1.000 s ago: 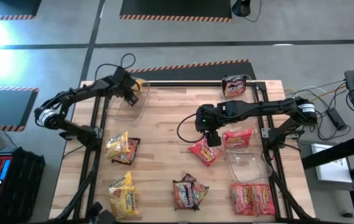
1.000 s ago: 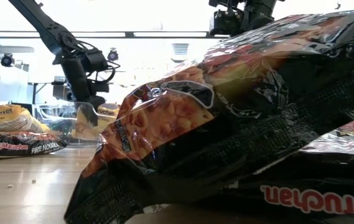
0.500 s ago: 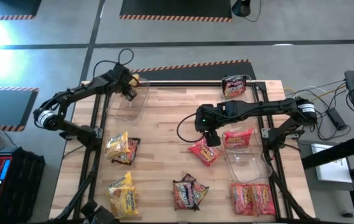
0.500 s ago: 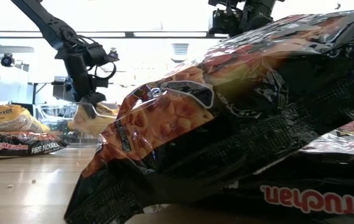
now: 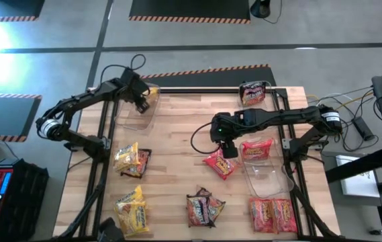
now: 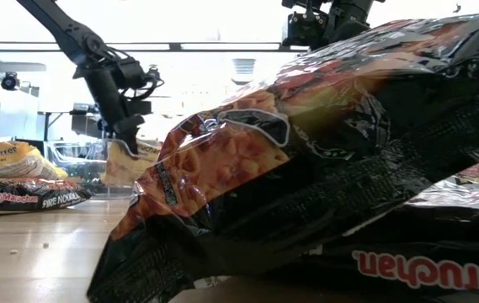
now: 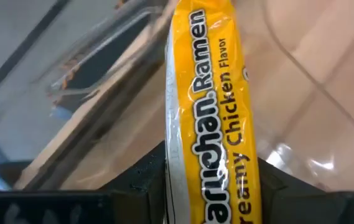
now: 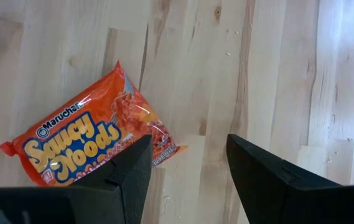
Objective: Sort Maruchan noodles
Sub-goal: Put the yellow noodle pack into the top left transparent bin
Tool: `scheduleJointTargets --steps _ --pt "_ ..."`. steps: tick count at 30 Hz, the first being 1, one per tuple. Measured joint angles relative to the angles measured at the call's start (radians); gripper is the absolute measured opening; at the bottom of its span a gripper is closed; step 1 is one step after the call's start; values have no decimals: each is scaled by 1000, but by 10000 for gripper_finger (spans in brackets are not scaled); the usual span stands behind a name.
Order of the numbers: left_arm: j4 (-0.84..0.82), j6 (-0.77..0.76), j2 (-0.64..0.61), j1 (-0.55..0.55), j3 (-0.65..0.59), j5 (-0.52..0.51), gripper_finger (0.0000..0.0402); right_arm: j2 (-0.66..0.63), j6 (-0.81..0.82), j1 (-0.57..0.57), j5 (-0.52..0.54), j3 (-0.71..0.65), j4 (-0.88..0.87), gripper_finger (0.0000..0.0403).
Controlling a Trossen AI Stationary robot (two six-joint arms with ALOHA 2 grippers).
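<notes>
While the wooden counter (image 5: 177, 161) fills the middle of the high view, 3 clear plastic bins sit on it: 1 bin (image 5: 139, 113) at the far left corner, 1 at the far right corner and 1 longer bin (image 5: 266, 176) along the right side. A red-orange packet (image 5: 257, 148) lies in the far end of that right bin.

Loose Maruchan noodles are spread over the rest of the board. A dark packet (image 5: 252, 92) lies in the bin at the far right corner. On the left side lies a yellow packet overlapping a dark one (image 5: 131, 160), and nearer the front another yellow pair (image 5: 131, 209). A dark and orange heap (image 5: 204, 208) sits at front centre, so close to the low camera that it blocks most of that view, and 2 red packets (image 5: 272, 214) lie at the front right.

Over the far left bin, the left end effector (image 5: 141, 102) is clenched on a yellow Creamy Chicken packet (image 7: 211, 112), held edge-on between its fingers above the bin's clear wall.

Near the counter's centre, the right end effector (image 8: 188, 171) hovers with fingers spread, released, just over an orange Saucy Noods packet (image 8: 93, 143) lying flat on the wood beside the right bin.
</notes>
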Motion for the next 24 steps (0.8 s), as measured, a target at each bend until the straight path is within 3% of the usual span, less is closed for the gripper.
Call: scheduleJointTargets --steps 8,12,21,24 --pt "5 157 7 2 -1 41 116 0 2 0 0 0 0 194" --pt "43 161 28 9 -1 30 127 0 3 0 0 0 0 194" --pt "108 143 72 18 -1 -250 166 0 11 0 0 0 0 194" --pt "111 160 73 19 -1 -280 181 0 0 0 0 0 1 194"
